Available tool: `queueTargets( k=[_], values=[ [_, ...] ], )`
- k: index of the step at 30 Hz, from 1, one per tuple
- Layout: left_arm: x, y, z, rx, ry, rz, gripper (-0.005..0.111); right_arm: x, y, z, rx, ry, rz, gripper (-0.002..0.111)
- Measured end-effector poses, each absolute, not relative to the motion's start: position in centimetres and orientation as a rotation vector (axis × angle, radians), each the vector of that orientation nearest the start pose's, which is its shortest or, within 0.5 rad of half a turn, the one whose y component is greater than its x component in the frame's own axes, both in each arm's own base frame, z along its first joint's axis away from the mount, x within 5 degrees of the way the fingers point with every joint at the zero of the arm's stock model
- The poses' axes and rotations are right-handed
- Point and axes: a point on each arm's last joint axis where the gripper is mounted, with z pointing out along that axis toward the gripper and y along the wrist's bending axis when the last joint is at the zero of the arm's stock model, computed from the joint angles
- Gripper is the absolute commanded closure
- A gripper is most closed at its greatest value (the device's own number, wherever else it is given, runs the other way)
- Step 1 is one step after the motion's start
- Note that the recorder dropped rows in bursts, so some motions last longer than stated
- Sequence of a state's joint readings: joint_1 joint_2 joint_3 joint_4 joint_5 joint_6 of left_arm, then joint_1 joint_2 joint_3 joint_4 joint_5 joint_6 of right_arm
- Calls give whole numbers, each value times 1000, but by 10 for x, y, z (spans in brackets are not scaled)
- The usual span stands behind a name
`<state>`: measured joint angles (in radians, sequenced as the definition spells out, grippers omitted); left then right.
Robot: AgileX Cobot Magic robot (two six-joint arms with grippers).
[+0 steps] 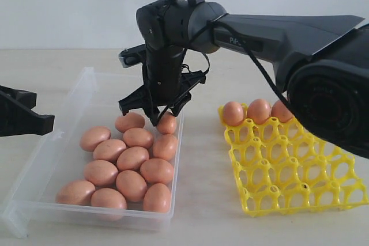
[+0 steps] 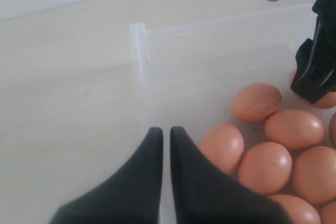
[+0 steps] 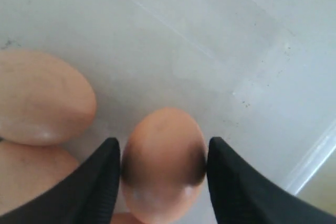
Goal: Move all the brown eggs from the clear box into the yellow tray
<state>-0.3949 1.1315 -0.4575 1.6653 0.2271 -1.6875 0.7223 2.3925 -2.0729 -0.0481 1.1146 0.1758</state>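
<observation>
**Exterior view.** The right arm (image 1: pixel 277 38) reaches across the middle into the clear box (image 1: pixel 75 102). Thirteen brown eggs (image 1: pixel 132 158) lie clustered there, toward the near end. Three more eggs sit in the far row of the yellow tray (image 1: pixel 300 182), which stands on the desk (image 1: pixel 202 226) beside the box and apart from it. The left jaws are cut off by the frame edge, and the right arm hides the tray's far corner.

**Right wrist view.** This view shows the right jaws at the egg most clearly. The right jaws are closing on both sides of an egg (image 3: pixel 163 163), at the far edge of the cluster, with neighbouring eggs just beside it. Whether this egg rests on the box floor or hangs clear of it cannot be told.

**Left wrist view.** The left jaws are closed together and hold nothing. They hang well above the desk, outside the box's side wall and away from the eggs.
</observation>
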Motion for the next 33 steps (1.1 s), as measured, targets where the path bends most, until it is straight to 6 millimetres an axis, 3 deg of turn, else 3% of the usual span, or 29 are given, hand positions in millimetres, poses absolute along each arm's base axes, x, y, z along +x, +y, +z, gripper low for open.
queueTargets(
  k=[9, 12, 14, 17, 24, 27, 29, 30, 33],
  values=[
    [202, -62, 227, 265, 2103, -4, 103, 381, 332, 131, -840, 2846, 49, 63],
    [202, -62, 227, 265, 2103, -4, 103, 380, 332, 129, -844, 2852, 45, 63],
    [202, -62, 227, 265, 2103, -4, 103, 380, 332, 129, -844, 2852, 45, 72],
    [202, -62, 227, 265, 2103, -4, 103, 380, 332, 130, -847, 2850, 46, 109],
    [202, -62, 227, 265, 2103, -4, 103, 383, 333, 136, -856, 2808, 49, 109],
    [202, -62, 227, 265, 2103, -4, 103, 387, 332, 150, -826, 2731, 32, 109],
    [202, -62, 227, 265, 2103, -4, 103, 390, 330, 172, -790, 2660, 24, 109],
    [202, -62, 227, 265, 2103, -4, 103, 391, 325, 201, -749, 2584, 10, 109],
    [202, -62, 227, 265, 2103, -4, 103, 388, 316, 251, -693, 2466, 8, 109]
  ],
)
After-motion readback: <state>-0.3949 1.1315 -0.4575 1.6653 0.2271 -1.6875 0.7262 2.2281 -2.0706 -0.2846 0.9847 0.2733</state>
